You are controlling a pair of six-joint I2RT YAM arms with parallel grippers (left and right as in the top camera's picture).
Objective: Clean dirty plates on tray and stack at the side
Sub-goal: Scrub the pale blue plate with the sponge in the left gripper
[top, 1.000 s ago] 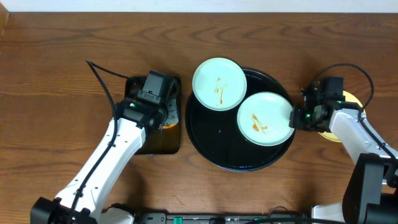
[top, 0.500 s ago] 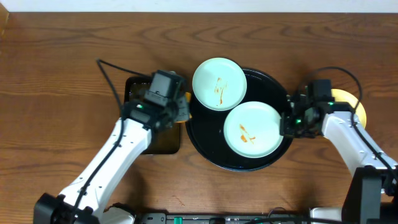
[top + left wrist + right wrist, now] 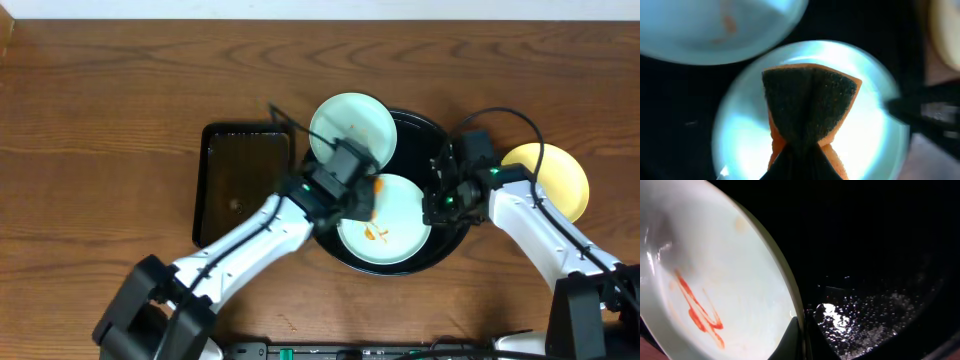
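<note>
Two pale plates lay at the round tray (image 3: 418,138), and a third lay outside it. The upper mint plate (image 3: 350,122) sat at the tray's far left, with its edge reaching out over the raised rim. The lower mint plate (image 3: 392,240) lay inside, close to the near rim, with an orange sauce smear (image 3: 699,311) on it. The left gripper (image 3: 362,196) was pressed together on a folded orange sponge (image 3: 808,98), dark side up, above the middle of this lower plate; if the sponge touched the plate, I could not tell. The right gripper (image 3: 802,336) pinched the right edge of the same plate between its closed fingertips, and I could not tell if that edge was raised from the tray floor. Between this edge and the tray's right rim there was a strip of bare, wet black floor. The yellow plate (image 3: 556,178) rested on the table (image 3: 100,100) just to the right of the tray, partly under the right arm. The rectangular tray (image 3: 244,186) stood just beside the round tray's left rim, and wide bare wood showed to its left and along the far side.
</note>
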